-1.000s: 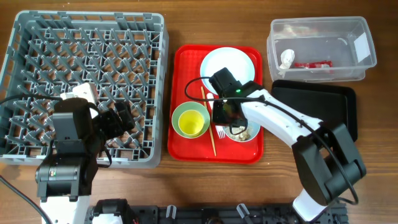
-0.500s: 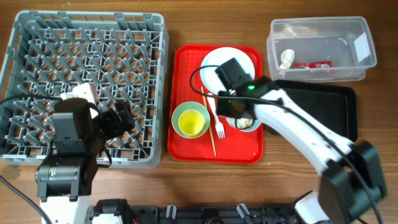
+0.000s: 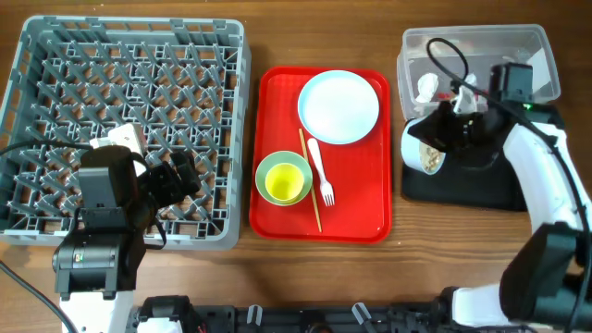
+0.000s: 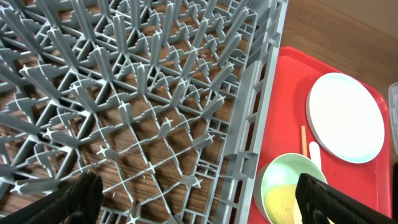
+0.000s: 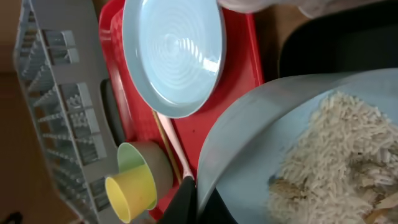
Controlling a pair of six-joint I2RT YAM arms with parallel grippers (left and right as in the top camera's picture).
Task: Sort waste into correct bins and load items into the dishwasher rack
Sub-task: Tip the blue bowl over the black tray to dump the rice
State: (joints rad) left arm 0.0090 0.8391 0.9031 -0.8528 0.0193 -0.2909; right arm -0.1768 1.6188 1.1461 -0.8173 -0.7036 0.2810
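Right claw (image 3: 455,129) clamped on the rim of the pale blue bowl (image 3: 425,146). The bowl is tipped on its side over the left end of the black tray (image 3: 481,180); can't tell if it touches the tray. In the right wrist view a dark finger (image 5: 189,198) pinches the bowl edge, with rice (image 5: 336,158) heaped inside.

Clear tub (image 3: 527,42) sits on the counter (image 3: 277,28) just beyond the black tray, at far right, and holds the white napkin (image 3: 425,86) and the red sauce packet (image 3: 470,95).

Red serving tray (image 3: 365,208) is in the middle:
- plate (image 3: 339,106) at its far end
- pale green bowl (image 3: 282,180) at near left, with the yellow cup (image 3: 285,185) inside it
- white fork (image 3: 320,174) and chopsticks (image 3: 310,190) lying side by side right of the green bowl

Dishwasher rack (image 3: 125,92) is on the left, nothing loaded. Left claw (image 3: 180,176) hangs over its near right corner – fingers (image 4: 81,196) spread wide, holding nothing.
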